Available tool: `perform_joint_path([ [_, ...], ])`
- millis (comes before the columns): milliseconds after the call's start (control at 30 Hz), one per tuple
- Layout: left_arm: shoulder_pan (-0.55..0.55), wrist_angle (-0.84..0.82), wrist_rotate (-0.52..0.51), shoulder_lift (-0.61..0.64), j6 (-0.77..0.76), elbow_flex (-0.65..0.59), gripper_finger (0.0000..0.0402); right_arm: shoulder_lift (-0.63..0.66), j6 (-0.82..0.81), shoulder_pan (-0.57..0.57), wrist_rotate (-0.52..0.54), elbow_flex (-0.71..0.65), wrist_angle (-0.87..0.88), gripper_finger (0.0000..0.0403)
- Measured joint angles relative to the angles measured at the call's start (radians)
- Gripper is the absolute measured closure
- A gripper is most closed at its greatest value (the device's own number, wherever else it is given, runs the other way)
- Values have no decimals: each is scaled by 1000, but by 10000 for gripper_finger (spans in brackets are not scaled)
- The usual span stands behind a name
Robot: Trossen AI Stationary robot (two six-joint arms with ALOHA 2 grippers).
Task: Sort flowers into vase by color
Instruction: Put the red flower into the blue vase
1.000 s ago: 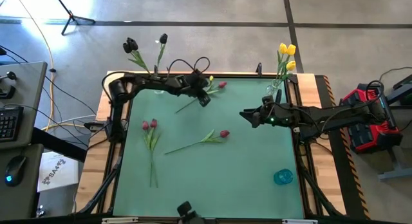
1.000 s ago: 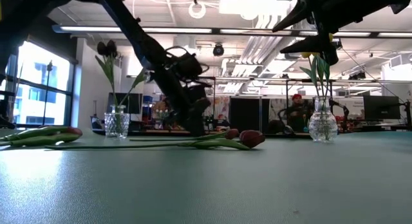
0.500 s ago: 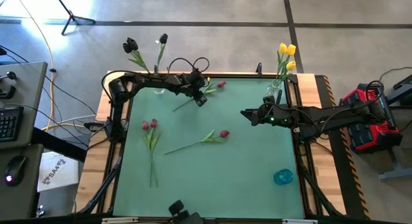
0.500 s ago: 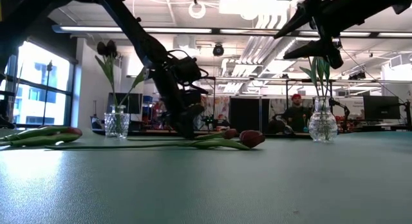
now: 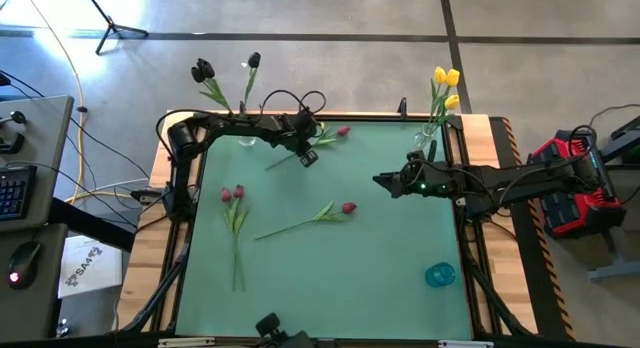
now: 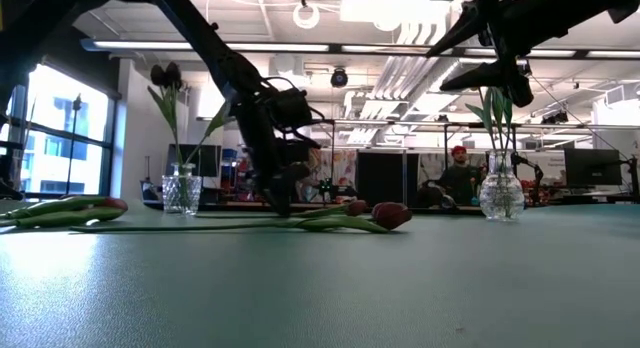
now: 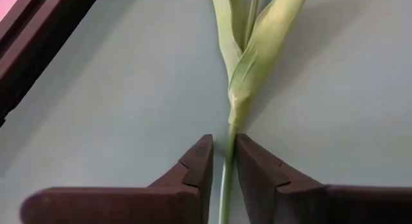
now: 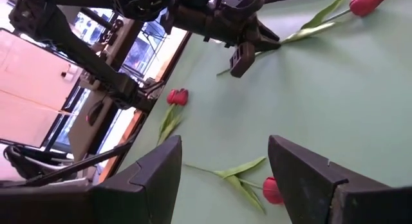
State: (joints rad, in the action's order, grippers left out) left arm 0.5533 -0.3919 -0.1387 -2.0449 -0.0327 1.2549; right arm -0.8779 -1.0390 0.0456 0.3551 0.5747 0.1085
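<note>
- High view: left tool [image 5: 306, 156] sits at the far side of the green counter [image 5: 400, 248], over the stem of a red tulip [image 5: 343, 132] whose head points right. Right tool [image 5: 384, 180] hovers right of centre, holding nothing. A lone red tulip [image 5: 347, 207] lies mid-counter and a red pair [image 5: 231, 194] at left. Black tulips [image 5: 204, 70] stand far left, yellow tulips [image 5: 446, 80] far right. No red vase visible; wrong-vase drop is a risk.
- Low view: clear cut-glass vase [image 6: 181, 188] at left, round glass vase [image 6: 501, 196] at right. Both look light, so a swinging stem could tip them. Counter is smooth and matte.
- Left wrist view: dark wedge fingers [image 7: 197, 165] nearly closed, thin green stem [image 7: 226, 166] between them, just below the leaf sheath. Contact not clearly firm. The stem is slim and slick; it could slip, pivot or get crushed.
- Right wrist view: right tool's fingers [image 8: 154, 166] wide apart, empty. Lone tulip below, left arm beyond; arm clash possible if both reach in.
</note>
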Motion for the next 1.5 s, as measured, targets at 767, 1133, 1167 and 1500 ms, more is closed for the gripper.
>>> perform_joint_path([
  [767,-59,-89,91,69,-88,32,401,17,-5,1,-128,0,0,183],
  [1133,-133,160,434,221,-257,79,401,146,-51,1,-65,0,-1,183],
  [1167,-140,200,437,229,-281,79,401,153,-69,1,-39,0,0,183],
  [1500,-235,666,464,243,-529,80,401,165,79,-8,56,1,-216,183],
])
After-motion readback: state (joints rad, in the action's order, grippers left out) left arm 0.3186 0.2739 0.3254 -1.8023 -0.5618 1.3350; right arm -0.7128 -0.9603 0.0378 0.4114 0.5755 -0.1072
